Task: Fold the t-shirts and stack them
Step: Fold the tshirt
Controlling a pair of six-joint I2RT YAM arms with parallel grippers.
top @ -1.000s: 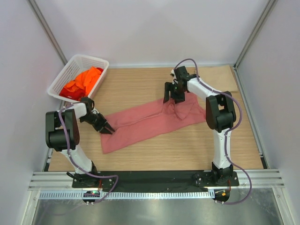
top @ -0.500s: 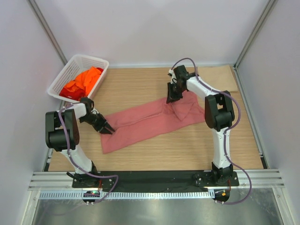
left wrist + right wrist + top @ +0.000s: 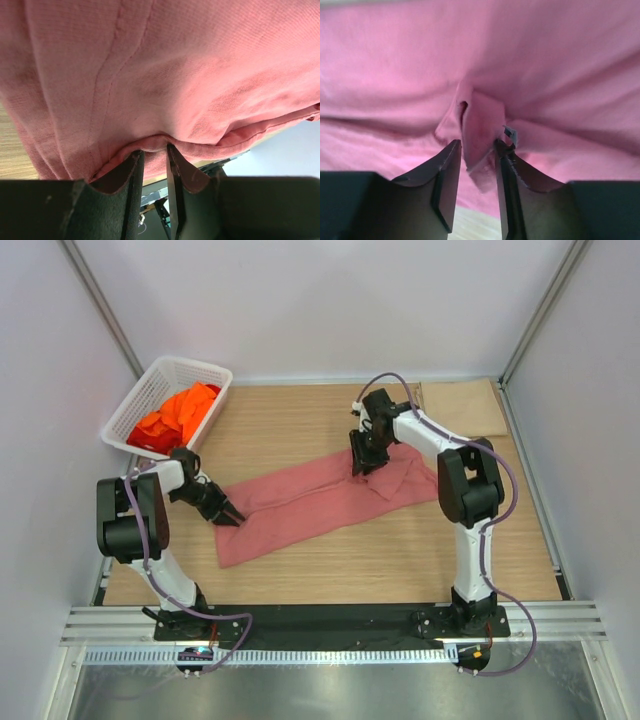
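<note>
jaws were at the cloth on both sides: your left gripper (image 3: 152,152) pinched the salmon-pink t-shirt (image 3: 300,505) at its hem, your right gripper (image 3: 477,145) was partly open over a raised fold.

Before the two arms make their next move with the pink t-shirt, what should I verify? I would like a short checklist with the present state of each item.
1. Left claw pinches the edge of the pink t-shirt: ok.
2. Right claw has a raised fold of the shirt between its fingers: ok.
3. Shirt lies smooth: not ok, it is bunched near the right claw.
4. Shirt is wholly on the wooden table: ok.
5. White basket with orange clothes is apart from the shirt: ok.
6. Only one layer in each claw: cannot tell.
</note>
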